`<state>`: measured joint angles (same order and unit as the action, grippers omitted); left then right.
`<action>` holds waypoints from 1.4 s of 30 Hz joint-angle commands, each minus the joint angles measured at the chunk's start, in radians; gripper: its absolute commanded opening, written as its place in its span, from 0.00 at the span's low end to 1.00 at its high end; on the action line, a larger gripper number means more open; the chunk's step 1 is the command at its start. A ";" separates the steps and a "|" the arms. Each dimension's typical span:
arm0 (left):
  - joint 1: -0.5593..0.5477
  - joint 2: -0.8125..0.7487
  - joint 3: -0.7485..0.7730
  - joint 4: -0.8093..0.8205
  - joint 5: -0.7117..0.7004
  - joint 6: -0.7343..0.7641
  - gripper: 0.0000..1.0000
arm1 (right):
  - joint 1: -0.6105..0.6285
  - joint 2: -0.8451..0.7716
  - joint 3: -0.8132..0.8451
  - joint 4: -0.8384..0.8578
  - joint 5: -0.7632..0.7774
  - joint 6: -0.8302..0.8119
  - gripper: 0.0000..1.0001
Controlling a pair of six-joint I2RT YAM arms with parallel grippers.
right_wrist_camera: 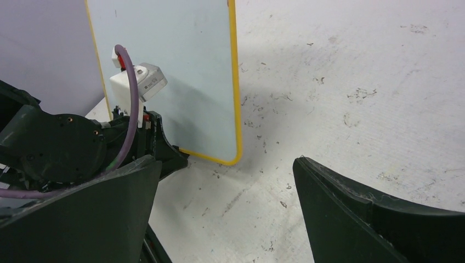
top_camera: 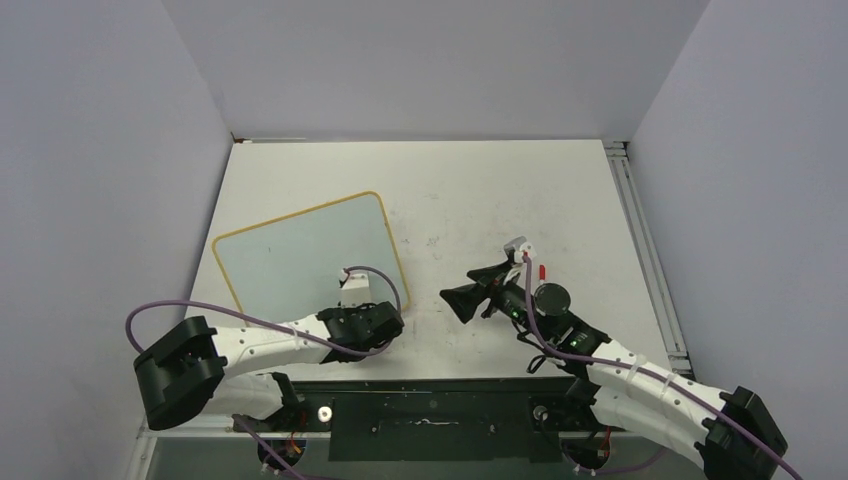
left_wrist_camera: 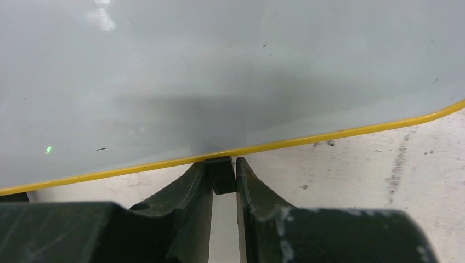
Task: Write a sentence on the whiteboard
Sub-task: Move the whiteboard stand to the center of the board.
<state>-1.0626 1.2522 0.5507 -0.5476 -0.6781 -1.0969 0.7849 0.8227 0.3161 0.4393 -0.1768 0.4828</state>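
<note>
The whiteboard (top_camera: 300, 255) lies at the left of the counter (top_camera: 500, 190), its face blank, so all the writing is left. The left jaws are clamped on its black clip foot (left_wrist_camera: 221, 174); the right jaws stand wide apart, empty.

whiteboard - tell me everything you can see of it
The whiteboard is a small rectangle with a glossy pale grey-white face, a thin yellow frame and rounded corners. It lies flat on the table, turned at an angle, left of centre. Its face shows no writing, only a few dark specks. The left gripper is shut on a black clip foot at its near edge.
</note>
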 commanded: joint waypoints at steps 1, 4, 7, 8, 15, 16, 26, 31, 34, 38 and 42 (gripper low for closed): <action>-0.023 0.047 0.079 0.162 -0.020 0.067 0.00 | -0.005 -0.034 0.001 -0.022 0.040 -0.008 0.95; -0.028 0.091 0.115 0.198 -0.022 0.094 0.00 | -0.006 -0.047 0.003 -0.036 0.051 -0.010 0.95; -0.035 0.148 0.156 0.225 -0.017 0.112 0.00 | -0.006 -0.064 0.006 -0.056 0.066 -0.014 0.95; -0.037 0.175 0.176 0.232 -0.013 0.116 0.00 | -0.006 -0.070 0.006 -0.062 0.074 -0.014 0.95; -0.054 0.298 0.282 0.265 -0.016 0.131 0.00 | -0.006 -0.152 0.018 -0.161 0.165 -0.019 0.95; -0.054 0.314 0.297 0.271 -0.017 0.134 0.00 | -0.007 -0.171 0.019 -0.178 0.173 -0.021 0.95; -0.058 0.464 0.457 0.282 -0.017 0.149 0.00 | -0.005 -0.294 0.063 -0.375 0.388 -0.022 0.96; -0.059 0.497 0.486 0.293 -0.026 0.144 0.00 | -0.005 -0.324 0.080 -0.435 0.449 -0.017 0.96; -0.059 0.501 0.490 0.298 -0.012 0.149 0.05 | -0.005 -0.326 0.089 -0.492 0.495 -0.003 0.96; -0.060 0.487 0.480 0.289 -0.014 0.145 0.18 | -0.004 -0.324 0.090 -0.519 0.535 0.003 0.96; -0.066 0.474 0.466 0.290 -0.015 0.143 0.26 | -0.004 -0.329 0.089 -0.527 0.550 0.005 0.96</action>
<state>-1.1137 1.7515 0.9825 -0.3408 -0.6807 -0.9676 0.7849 0.5026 0.3649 -0.0746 0.3168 0.4828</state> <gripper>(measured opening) 0.234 0.960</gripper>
